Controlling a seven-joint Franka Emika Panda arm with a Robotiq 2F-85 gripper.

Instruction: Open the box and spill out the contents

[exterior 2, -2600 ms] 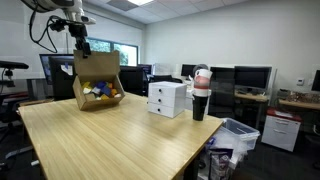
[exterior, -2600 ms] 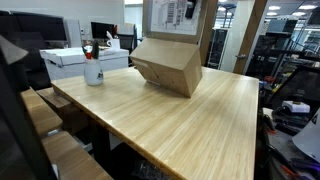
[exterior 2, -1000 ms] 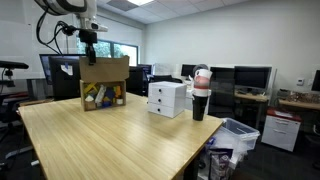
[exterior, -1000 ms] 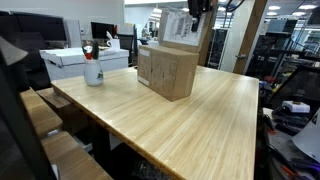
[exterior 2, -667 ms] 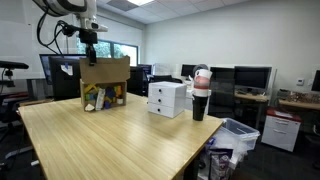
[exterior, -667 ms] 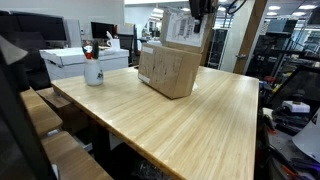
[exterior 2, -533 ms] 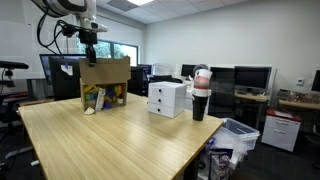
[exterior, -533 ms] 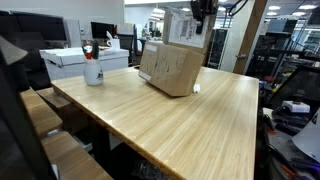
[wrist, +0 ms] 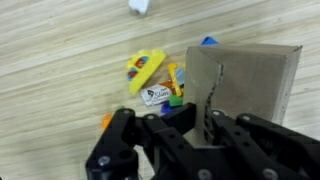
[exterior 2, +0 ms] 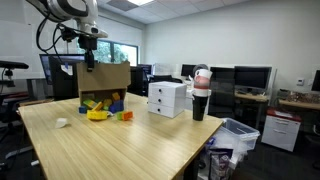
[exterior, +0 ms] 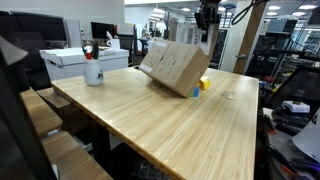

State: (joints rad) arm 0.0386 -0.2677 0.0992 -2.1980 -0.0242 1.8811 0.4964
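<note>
Our pincer [exterior 2: 88, 61] pinches the upper edge of the box [exterior 2: 104, 80], which hangs tilted at six o'clock beneath it. The contents [exterior 2: 100, 111] lie on the tabletop [exterior 2: 130, 145] under its open mouth.

We see wood table [exterior 2: 150, 140] under gripper [exterior 2: 88, 63]. White boxes [exterior 2: 167, 98] with dark print sit off to gripper's side. White mug [exterior 2: 200, 90] with red marks stands just past boxes, farther from gripper. Dark screens [exterior 2: 250, 78] behind, well apart.
</note>
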